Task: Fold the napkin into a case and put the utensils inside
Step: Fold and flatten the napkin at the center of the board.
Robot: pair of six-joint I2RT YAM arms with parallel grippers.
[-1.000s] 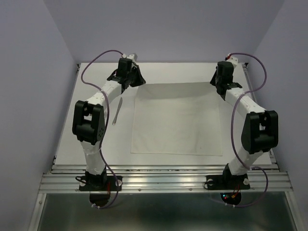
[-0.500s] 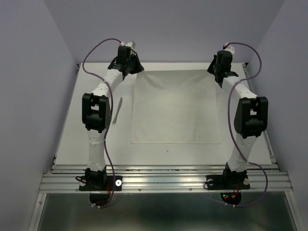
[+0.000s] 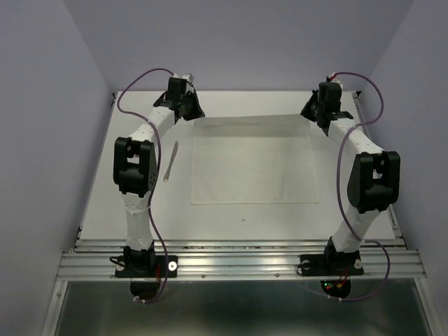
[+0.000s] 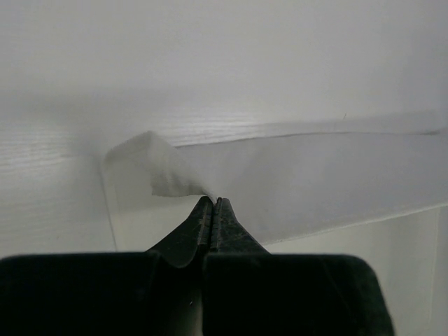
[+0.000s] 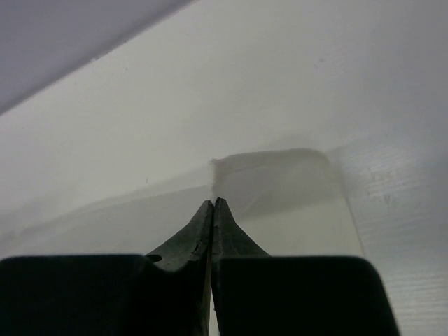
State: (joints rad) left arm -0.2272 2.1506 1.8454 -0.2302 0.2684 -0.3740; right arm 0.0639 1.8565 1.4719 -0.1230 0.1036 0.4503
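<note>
The white napkin [image 3: 255, 159] lies spread on the table, its far edge held up between both grippers. My left gripper [image 3: 189, 112] is shut on the napkin's far left corner, which shows as a pinched flap in the left wrist view [image 4: 168, 171]. My right gripper [image 3: 316, 115] is shut on the far right corner, seen in the right wrist view [image 5: 273, 175]. One slim silver utensil [image 3: 170, 162] lies on the table left of the napkin, beside the left arm. No folded case is in view.
The white tabletop [image 3: 98, 203] ends at a metal rail [image 3: 238, 262] along the near edge. Lilac walls close in the back and both sides. Purple cables loop off both arms.
Both grippers have carried the napkin's far edge toward the back of the table, then lowered it slightly; the napkin's near edge has slid away from the front rail.
</note>
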